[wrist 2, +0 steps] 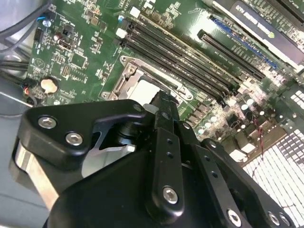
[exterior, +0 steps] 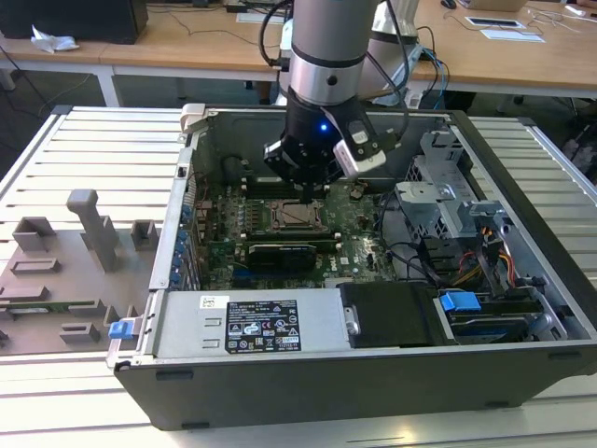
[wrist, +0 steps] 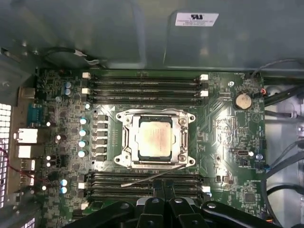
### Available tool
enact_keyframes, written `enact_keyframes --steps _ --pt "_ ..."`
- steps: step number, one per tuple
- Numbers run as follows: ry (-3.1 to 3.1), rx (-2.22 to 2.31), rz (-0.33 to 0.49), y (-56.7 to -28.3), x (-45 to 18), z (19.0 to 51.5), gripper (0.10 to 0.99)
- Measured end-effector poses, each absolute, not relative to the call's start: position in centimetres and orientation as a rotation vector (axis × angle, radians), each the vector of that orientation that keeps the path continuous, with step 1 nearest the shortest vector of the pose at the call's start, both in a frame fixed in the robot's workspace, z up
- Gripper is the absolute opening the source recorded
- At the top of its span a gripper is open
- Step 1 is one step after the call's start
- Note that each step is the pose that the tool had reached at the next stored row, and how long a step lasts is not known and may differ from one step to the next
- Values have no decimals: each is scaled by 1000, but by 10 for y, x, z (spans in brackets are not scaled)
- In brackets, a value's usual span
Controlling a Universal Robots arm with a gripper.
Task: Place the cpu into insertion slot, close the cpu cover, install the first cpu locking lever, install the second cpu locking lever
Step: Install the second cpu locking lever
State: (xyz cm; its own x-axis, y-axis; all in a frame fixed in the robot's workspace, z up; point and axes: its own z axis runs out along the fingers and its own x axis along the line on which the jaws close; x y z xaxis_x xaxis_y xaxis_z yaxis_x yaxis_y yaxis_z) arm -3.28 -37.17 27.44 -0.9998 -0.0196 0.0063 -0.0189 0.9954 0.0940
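The cpu [wrist: 154,137], a pale metal square, lies in the socket of the green motherboard [wrist: 228,137]. The silvery cpu cover [wrist: 127,137] lies flat around it, framing the chip. A thin metal locking lever [wrist: 142,179] slants loose along the socket's edge nearest my gripper. My gripper [wrist: 164,183] hovers just off that edge with its black fingers together and nothing between them. In the second wrist view the fingertips [wrist 2: 161,99] hang over the cpu [wrist 2: 140,92] and the cover [wrist 2: 137,64]. The exterior view has the gripper [exterior: 306,189] just above the socket [exterior: 300,217].
The motherboard lies inside an open computer case [exterior: 280,392] on a slatted table [exterior: 84,159]. Memory slots [wrist: 142,83] run along both sides of the socket. Cables [exterior: 420,261] and a drive cage [exterior: 448,201] crowd the exterior view's right. Grey fixtures [exterior: 93,229] stand at its left.
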Motion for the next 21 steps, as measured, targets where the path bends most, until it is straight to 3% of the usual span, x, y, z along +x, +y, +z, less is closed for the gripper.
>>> enact_keyframes --steps 21 --pt "-3131 30 -147 -373 -33 220 106"
